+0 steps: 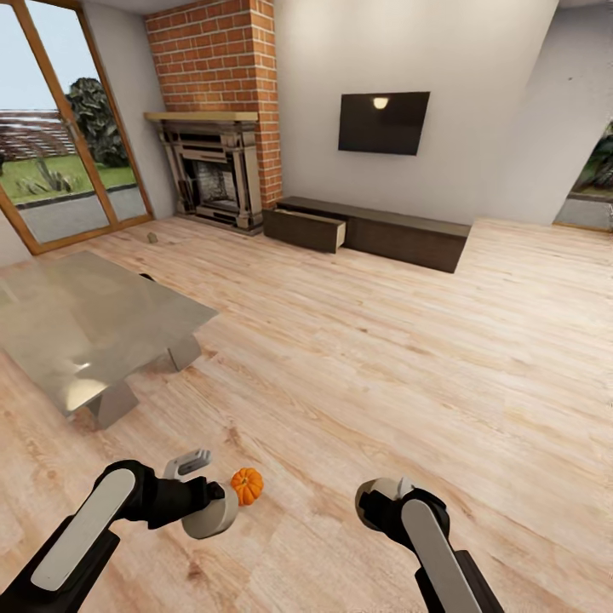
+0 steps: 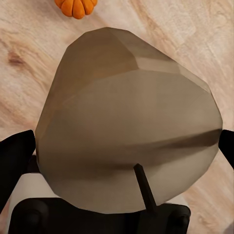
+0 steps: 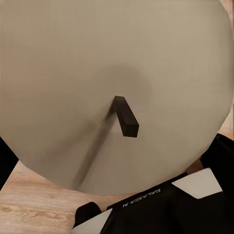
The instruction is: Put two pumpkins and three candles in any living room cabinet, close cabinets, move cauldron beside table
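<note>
Fingers [image 2: 17, 161] of both grippers clamp candles [image 2: 126, 122]; pumpkin [image 1: 247, 485] on floor [image 1: 383, 358]

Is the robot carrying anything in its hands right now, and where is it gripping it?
Each gripper appears to hold a candle: left gripper on one candle, right on another. The fingers flank their sides; the exact contact is hidden.

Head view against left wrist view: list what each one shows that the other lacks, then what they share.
Head view alone: the cabinet with one drawer pulled out, the fireplace, the wall TV and the low table. Left wrist view alone: a close look at a candle with its dark wick, between the left gripper fingers. Both: the orange pumpkin on the wood floor.
</note>
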